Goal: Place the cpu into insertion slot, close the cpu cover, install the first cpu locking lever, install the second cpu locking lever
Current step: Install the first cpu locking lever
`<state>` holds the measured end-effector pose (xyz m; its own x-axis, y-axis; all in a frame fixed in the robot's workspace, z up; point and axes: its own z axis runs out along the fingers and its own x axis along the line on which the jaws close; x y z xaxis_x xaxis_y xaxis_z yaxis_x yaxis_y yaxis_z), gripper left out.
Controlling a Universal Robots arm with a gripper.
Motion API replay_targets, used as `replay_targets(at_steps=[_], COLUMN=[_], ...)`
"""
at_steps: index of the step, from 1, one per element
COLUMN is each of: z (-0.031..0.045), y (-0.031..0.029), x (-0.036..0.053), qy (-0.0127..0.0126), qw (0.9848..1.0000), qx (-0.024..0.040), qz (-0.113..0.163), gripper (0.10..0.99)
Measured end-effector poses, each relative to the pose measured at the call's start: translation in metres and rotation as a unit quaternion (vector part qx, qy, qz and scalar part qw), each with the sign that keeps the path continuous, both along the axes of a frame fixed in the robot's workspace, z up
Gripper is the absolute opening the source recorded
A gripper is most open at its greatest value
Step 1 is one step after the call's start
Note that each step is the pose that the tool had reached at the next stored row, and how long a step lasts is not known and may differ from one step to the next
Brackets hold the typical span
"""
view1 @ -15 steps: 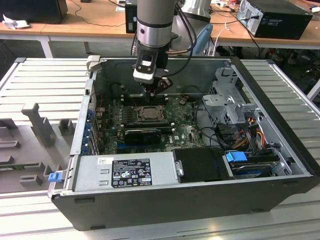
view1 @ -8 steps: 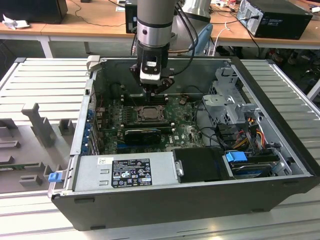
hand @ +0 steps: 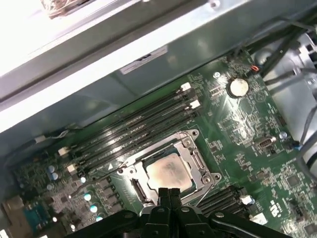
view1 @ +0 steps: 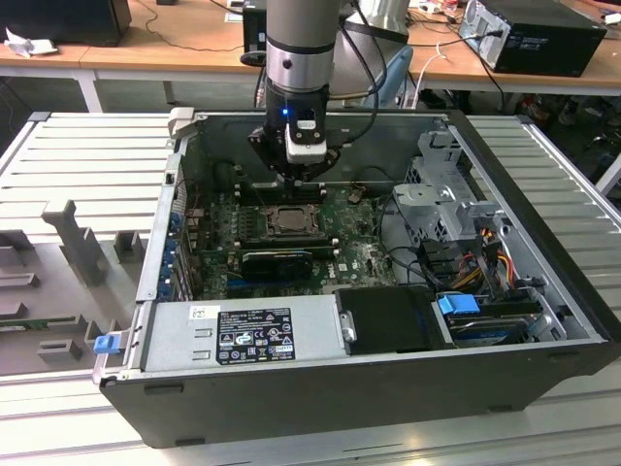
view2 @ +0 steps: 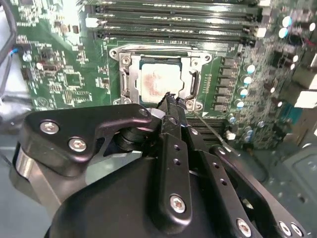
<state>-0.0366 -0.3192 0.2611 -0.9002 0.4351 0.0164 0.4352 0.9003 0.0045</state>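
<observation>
The cpu (view2: 157, 79) lies flat in its socket on the green motherboard (view2: 64, 74), its dull metal top showing. The silver cpu cover (view2: 130, 74) lies down around it as a frame. In both wrist views my gripper (view2: 169, 97) hovers just above the socket's edge, its two black fingers pressed together with nothing between them. A thin wire locking lever (view2: 210, 129) slants away from the socket corner beside the fingertips, and another lever (hand: 96, 177) sticks out on the opposite side. In the exterior view the gripper (view1: 299, 178) hangs over the cpu (view1: 289, 221) inside the open case.
Memory slots (hand: 138, 124) run along one side of the socket. The case wall (view1: 320, 124) stands close behind the arm. A silver-grey power supply (view1: 243, 335), drive cage (view1: 446, 194) and cable bundles (view1: 475, 248) crowd the exterior view's right and front.
</observation>
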Motion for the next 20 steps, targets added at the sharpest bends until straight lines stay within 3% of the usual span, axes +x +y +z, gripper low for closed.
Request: replay_targets(at_steps=[3, 5, 8, 15, 18, 20], z=[-0.0001, -0.0002, -0.0004, -0.0007, -0.0012, -0.0019], y=[0.0000, 0.0000, 0.0000, 0.0000, 0.0000, 0.0000], x=[0.0000, 0.0000, 0.0000, -0.0001, -0.0047, -0.0123], qy=[0.0000, 0.0000, 0.0000, 0.0000, -0.0005, -0.0010], qw=[0.9995, 0.9979, 0.9919, 0.9826, 0.9821, 0.9821], qx=[0.0000, 0.0000, 0.0000, 0.0000, 0.0023, 0.0051], qz=[0.031, 0.065, 0.127, 0.186, 0.188, 0.188], gripper=[0.106, 0.106, 0.106, 0.106, 0.106, 0.106])
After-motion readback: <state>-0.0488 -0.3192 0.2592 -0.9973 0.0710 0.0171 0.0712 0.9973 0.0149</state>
